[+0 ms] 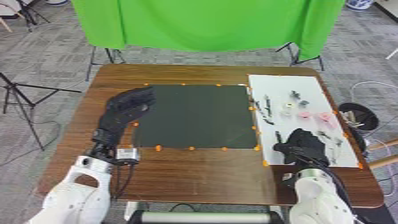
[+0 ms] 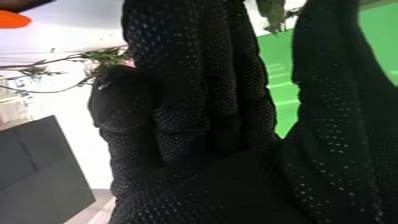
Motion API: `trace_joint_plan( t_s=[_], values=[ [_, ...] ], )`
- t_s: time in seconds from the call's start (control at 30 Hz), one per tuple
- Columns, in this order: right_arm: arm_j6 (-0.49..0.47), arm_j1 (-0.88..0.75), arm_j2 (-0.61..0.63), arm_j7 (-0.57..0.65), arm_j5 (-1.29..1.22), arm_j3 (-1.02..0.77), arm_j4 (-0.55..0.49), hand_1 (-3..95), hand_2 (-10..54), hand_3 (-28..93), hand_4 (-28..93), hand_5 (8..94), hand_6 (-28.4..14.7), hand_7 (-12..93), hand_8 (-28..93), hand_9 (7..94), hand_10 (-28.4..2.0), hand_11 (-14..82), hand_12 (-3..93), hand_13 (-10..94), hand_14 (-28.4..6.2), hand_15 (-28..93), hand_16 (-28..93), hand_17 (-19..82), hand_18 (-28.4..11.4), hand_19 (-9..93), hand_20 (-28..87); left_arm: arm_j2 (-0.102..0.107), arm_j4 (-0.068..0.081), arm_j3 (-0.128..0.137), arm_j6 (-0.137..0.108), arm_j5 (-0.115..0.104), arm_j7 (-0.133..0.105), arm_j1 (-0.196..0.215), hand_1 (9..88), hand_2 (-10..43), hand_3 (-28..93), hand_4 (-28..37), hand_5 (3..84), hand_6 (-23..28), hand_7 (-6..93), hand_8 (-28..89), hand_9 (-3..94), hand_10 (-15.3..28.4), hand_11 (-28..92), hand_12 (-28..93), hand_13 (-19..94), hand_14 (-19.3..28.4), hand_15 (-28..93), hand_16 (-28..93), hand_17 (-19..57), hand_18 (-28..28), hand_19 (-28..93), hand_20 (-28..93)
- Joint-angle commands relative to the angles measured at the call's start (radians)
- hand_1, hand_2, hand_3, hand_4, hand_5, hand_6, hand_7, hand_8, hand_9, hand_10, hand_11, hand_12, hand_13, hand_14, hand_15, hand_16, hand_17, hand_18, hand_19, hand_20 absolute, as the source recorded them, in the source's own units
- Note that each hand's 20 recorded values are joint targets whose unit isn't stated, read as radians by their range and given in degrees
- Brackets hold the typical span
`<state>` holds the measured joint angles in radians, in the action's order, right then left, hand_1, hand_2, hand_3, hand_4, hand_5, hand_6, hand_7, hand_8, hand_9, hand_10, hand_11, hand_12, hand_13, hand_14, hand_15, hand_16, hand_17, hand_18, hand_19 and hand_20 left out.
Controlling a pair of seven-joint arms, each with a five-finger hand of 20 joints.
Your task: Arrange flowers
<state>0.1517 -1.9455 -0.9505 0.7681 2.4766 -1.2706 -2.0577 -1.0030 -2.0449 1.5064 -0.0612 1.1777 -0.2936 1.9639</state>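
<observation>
In the head view, my right hand point(image 1: 305, 145) is over the near part of the white sheet point(image 1: 280, 82), with its fingers extended. Pink flowers point(image 1: 305, 115), small pale flowers point(image 1: 288, 106) and dark stems point(image 1: 266, 107) lie farther up that sheet. Thin green sprigs point(image 1: 337, 141) lie beside the hand. The right wrist view has my right hand point(image 2: 213, 175) open, fingers mostly straight and thumb apart, near a green sprig point(image 2: 105, 56); contact is unclear. My left hand point(image 1: 130, 102) is held open above the left edge of the dark mat point(image 1: 195, 117).
Orange markers point(image 1: 159, 148) line the mat and sheet on the brown table point(image 1: 195, 172). A dark round container point(image 1: 358, 116) with things in it stands off the table's right edge. Beyond the far edge hangs a green cloth point(image 1: 209, 25).
</observation>
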Motion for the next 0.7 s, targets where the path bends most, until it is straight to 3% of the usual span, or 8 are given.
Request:
trace_joint_plan(
  t_s=[0.03, 0.07, 0.1, 0.2, 0.23, 0.3, 0.67, 0.7],
  values=[
    [-0.007, -0.01, -0.01, 0.024, -0.033, 0.014, 0.03, 46.8, -9.5, 64, -19, 73.1, -4.2, 19, 4, 84.5, -13.4, 27.3, 29.5, 92, -3.7, 40, 31, 64, -8.7, 87, 33, -0.086, -0.005, 0.046, 0.062, 0.039, 0.021, 0.013, 41.6, -9.5, 60, -14.5, 48.3, 0.8, 20.1, -8, 44.3, 11.7, 22, 14, 37, 16.3, 26, 0, 9.4, 14.1, 24, 24],
    [-0.008, -0.01, -0.011, 0.026, -0.04, 0.015, 0.031, 49.3, -9.5, 61, -18, 73.4, -4.4, 18, 10, 85.3, -13.0, 25.0, 32.9, 93, -3.6, 40, 31, 65, -8.3, 86, 33, -0.087, -0.005, 0.046, 0.062, 0.039, 0.021, 0.013, 41.6, -9.5, 60, -14.4, 48.3, 0.8, 20.1, -8, 44.3, 11.7, 22, 14, 37, 16.3, 26, 0, 9.4, 14.2, 24, 24],
    [-0.007, -0.009, -0.014, 0.025, -0.049, 0.016, 0.035, 51.3, -9.5, 59, -17, 73.5, -4.3, 18, 12, 85.7, -12.7, 24.0, 34.4, 93, -3.5, 40, 31, 65, -8.0, 86, 33, -0.195, -0.004, 0.101, 0.157, 0.107, 0.053, 0.011, 41.6, -9.5, 60, -14.4, 48.3, 0.8, 20.0, -8, 44.3, 11.7, 22, 14, 37, 16.3, 26, 0, 9.4, 14.1, 24, 24],
    [-0.012, -0.011, -0.019, 0.032, -0.075, 0.018, 0.04, 59.6, -9.5, 47, -10, 74.9, -4.7, 17, 17, 88.5, -11.5, 17.7, 41.0, 94, -3.2, 41, 30, 67, -6.9, 83, 36, -0.231, -0.004, 0.117, 0.193, 0.128, 0.062, 0.011, 41.5, -9.5, 60, -14.4, 48.3, 0.8, 20.0, -8, 44.2, 11.7, 22, 14, 37, 16.3, 26, 0, 9.5, 14.1, 24, 24],
    [-0.02, -0.011, -0.021, 0.034, -0.102, 0.016, 0.04, 78.8, -9.5, -2, 23, 75.7, -4.8, 17, 19, 88.8, -11.0, 17.1, 42.8, 94, -3.3, 42, 30, 68, -6.4, 81, 39, -0.227, -0.006, 0.115, 0.187, 0.125, 0.062, 0.016, 41.6, -9.5, 60, -14.6, 48.3, 0.8, 20.0, -8, 44.2, 11.7, 22, 14, 37, 16.3, 26, 0, 9.5, 14.1, 24, 24],
    [-0.013, -0.012, -0.024, 0.036, -0.103, 0.021, 0.049, 89.0, -9.5, -26, 41, 76.3, -4.9, 17, 21, 90.6, -10.5, 14.4, 46.1, 94, -2.8, 44, 29, 70, -5.9, 79, 41, -0.22, -0.003, 0.11, 0.183, 0.12, 0.061, 0.012, 41.8, -9.5, 60, -14.6, 48.2, 0.8, 20.0, -8, 44.1, 11.8, 22, 14, 37, 16.3, 26, 0, 9.5, 14.1, 24, 24],
    [-0.037, -0.012, -0.028, 0.049, -0.132, 0.037, 0.081, 92.0, -9.5, -28, 62, 77.7, -4.4, 22, 23, 90.4, -10.4, 15.6, 50.4, 94, -2.3, 45, 30, 71, -5.3, 78, 43, -0.185, -0.002, 0.091, 0.16, 0.095, 0.056, 0.013, 41.9, -9.5, 59, -14.2, 47.9, 1.0, 19.7, -8, 43.2, 11.9, 22, 14, 37, 16.3, 26, 0, 9.6, 14.1, 23, 24],
    [-0.039, -0.012, -0.028, 0.049, -0.132, 0.037, 0.083, 91.6, -9.5, -28, 64, 77.4, -4.4, 23, 23, 89.7, -10.5, 16.3, 52.1, 94, -2.2, 45, 31, 71, -5.5, 78, 44, -0.154, -0.002, 0.074, 0.135, 0.076, 0.049, 0.013, 42.0, -9.5, 59, -14.2, 47.8, 1.0, 19.7, -8, 43.1, 11.8, 22, 14, 37, 16.4, 26, 0, 9.6, 14.1, 23, 24]
  ],
)
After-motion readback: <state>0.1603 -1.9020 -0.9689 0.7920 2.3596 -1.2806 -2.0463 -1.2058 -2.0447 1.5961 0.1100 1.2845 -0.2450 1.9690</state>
